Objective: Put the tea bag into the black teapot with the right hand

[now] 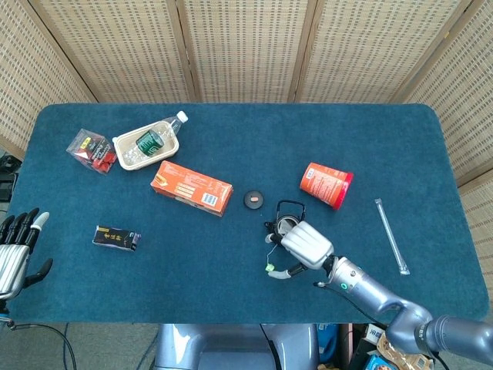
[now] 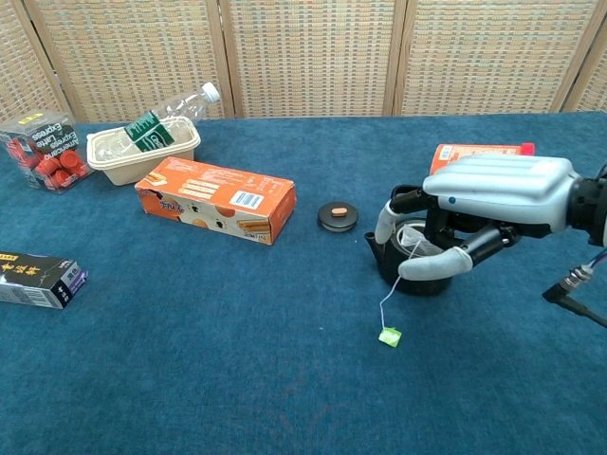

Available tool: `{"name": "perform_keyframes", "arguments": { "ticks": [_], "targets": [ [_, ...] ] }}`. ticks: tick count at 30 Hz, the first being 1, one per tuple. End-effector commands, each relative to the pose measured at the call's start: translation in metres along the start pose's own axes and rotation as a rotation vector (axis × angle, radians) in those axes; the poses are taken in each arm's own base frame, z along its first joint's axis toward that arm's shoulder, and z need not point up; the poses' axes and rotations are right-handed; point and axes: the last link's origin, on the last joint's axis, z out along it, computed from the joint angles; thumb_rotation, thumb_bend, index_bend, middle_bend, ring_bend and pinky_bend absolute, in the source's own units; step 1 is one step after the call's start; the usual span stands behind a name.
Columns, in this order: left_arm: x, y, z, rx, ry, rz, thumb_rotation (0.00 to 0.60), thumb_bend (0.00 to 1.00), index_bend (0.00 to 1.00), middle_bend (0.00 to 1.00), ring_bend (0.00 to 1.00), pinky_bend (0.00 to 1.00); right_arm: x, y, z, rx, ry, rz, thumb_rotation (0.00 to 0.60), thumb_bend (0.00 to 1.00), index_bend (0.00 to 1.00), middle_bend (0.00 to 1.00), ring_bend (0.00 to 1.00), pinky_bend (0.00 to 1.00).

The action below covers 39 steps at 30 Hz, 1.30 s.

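Note:
The black teapot (image 1: pixel 282 223) (image 2: pixel 410 276) stands right of the table's middle with its lid off. My right hand (image 1: pixel 306 245) (image 2: pixel 486 201) hovers over its near right side with fingers spread and nothing in them. A thin string runs from the pot's mouth down to a green tag (image 1: pixel 270 268) (image 2: pixel 389 335) lying on the cloth in front of the pot. The tea bag itself shows in the pot's mouth. The pot's lid (image 1: pixel 253 199) (image 2: pixel 338 215) lies to the pot's left. My left hand (image 1: pixel 15 247) rests off the table's left edge, fingers apart and empty.
An orange carton (image 1: pixel 191 187) (image 2: pixel 214 199) lies left of the lid. A red can (image 1: pixel 326 185) lies behind the pot. A tray with a bottle (image 1: pixel 147 144), a box of red caps (image 1: pixel 92 149), a black packet (image 1: pixel 116 238) and a clear rod (image 1: pixel 391 235) are spread around.

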Motion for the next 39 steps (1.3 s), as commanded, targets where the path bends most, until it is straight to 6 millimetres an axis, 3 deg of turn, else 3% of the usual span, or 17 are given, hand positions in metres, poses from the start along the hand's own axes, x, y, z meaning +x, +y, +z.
{"name": "perform_keyframes", "arguments": {
  "ticks": [1, 19, 39],
  "targets": [
    [0.0, 0.0, 0.0, 0.001, 0.001, 0.0, 0.6, 0.36, 0.0, 0.0, 0.0, 0.0, 0.002, 0.003, 0.002, -0.009, -0.007, 0.005, 0.017, 0.22, 0.3, 0.9, 0.94, 1.0],
    [-0.002, -0.003, 0.0, 0.006, -0.004, -0.001, 0.6, 0.36, 0.0, 0.0, 0.0, 0.0, -0.002, 0.024, 0.009, -0.069, -0.097, -0.003, 0.0, 0.22, 0.3, 0.94, 0.94, 1.0],
    [-0.001, 0.001, 0.003, -0.003, -0.002, 0.003, 0.6, 0.36, 0.0, 0.0, 0.0, 0.0, -0.005, 0.046, -0.001, -0.136, -0.138, -0.05, 0.0, 0.22, 0.31, 1.0, 0.97, 1.0]
  ]
}}
